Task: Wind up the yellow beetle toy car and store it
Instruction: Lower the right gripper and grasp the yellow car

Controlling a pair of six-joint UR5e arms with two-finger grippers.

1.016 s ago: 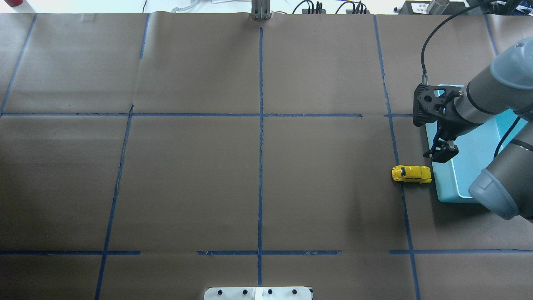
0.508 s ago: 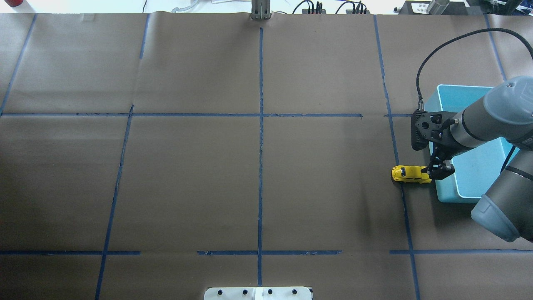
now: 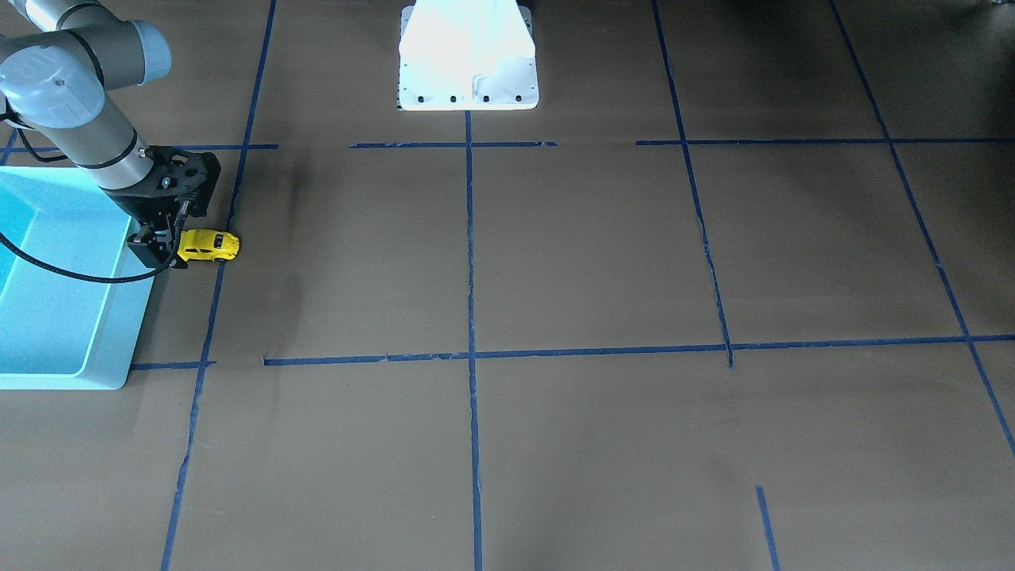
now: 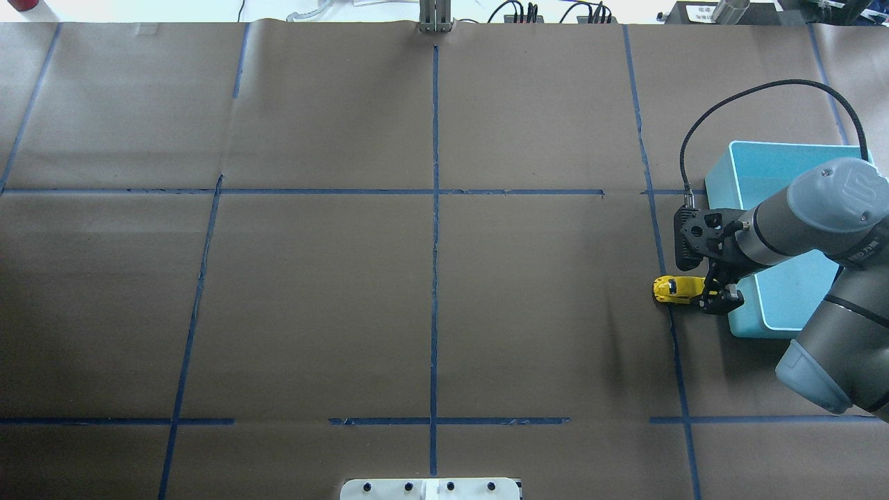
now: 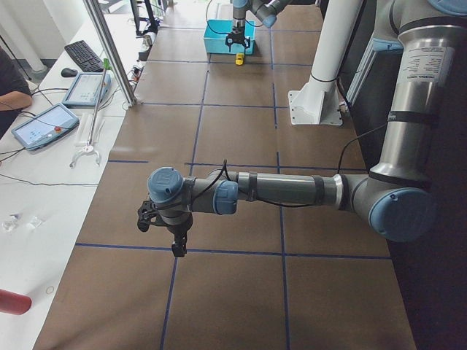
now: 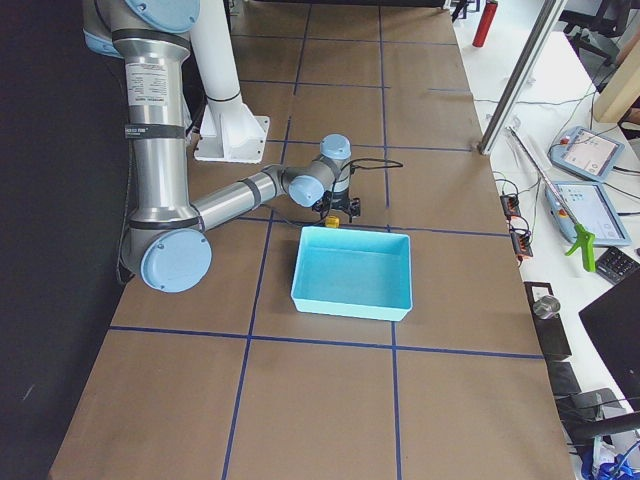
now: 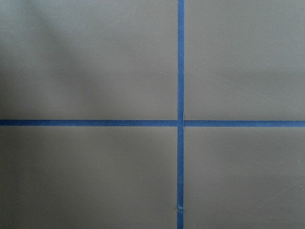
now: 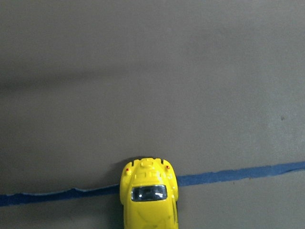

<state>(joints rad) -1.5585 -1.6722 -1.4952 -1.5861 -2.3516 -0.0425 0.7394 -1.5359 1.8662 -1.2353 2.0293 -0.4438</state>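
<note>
Handling comes first here: the tiny glossy yellow beetle-shaped toy car (image 4: 677, 289) looks light and rigid. Its rounded, shiny shell would probably slip out of a pinch taken high on the roof, and its small wheels will let it roll away under any sideways nudge. The safer hold is likely low across the two flanks, between the wheel arches, where the body is nearest to flat. Winding would also need downward pressure so the wheels bite the paper.

The car stands on its wheels on the brown paper-covered surface (image 4: 312, 292), directly beneath the right end effector (image 4: 717, 297). One end is hidden under the fingers and the other juts out ahead of them, across a blue tape line. Those fingers are open, not clenched on the car; the wrist view shows only the car's far half.

The light-blue open plastic bin (image 4: 778, 156) sits just behind that end effector, on its wrist side.

The left end effector (image 5: 177, 249) hangs over bare surface, well apart from the car, and its state cannot be told.
</note>
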